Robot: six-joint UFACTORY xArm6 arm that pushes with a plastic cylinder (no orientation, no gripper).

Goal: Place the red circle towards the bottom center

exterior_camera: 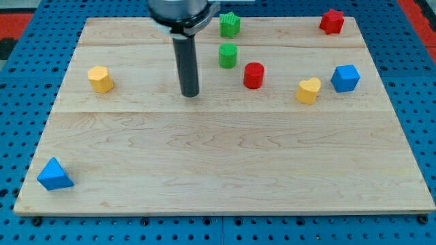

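Pale wooden board on a blue pegboard table.

The board is made of light planks joined lengthwise, their seams running from the view's left to its right, and the grain shows under even, soft light with only faint shadows. Around the board on every side lies the blue surface, dotted with a regular grid of small holes (some hold dark screws). Beyond the board's top corners, red patches show at both edges.
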